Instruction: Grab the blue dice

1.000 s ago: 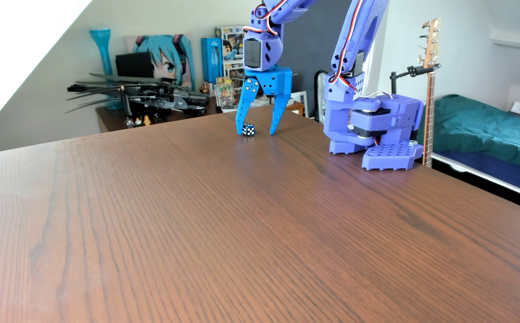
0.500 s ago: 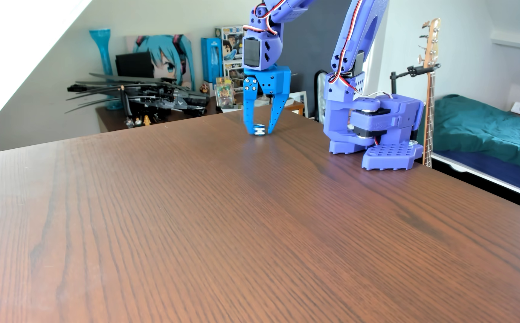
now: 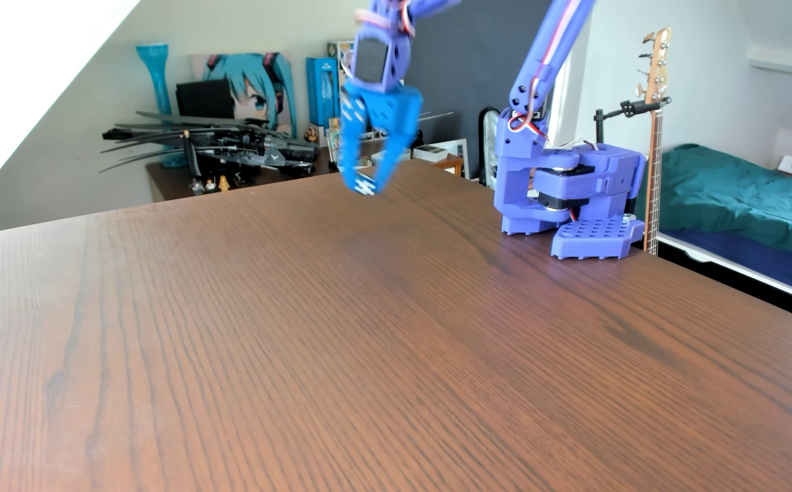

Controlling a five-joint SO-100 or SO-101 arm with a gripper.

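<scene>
My blue gripper hangs tilted above the far part of the brown wooden table, blurred by motion. Its two fingers converge at the tips, with a narrow gap higher up between them. At the tips sits a small dark blue lump with white marks, which looks like the blue dice, pinched between the fingertips and held off the table. No dice lies on the table top.
The arm's purple base stands at the table's far right edge. Beyond the far edge are a shelf with a black model aircraft, a poster and boxes. A bass guitar and a bed are at the right.
</scene>
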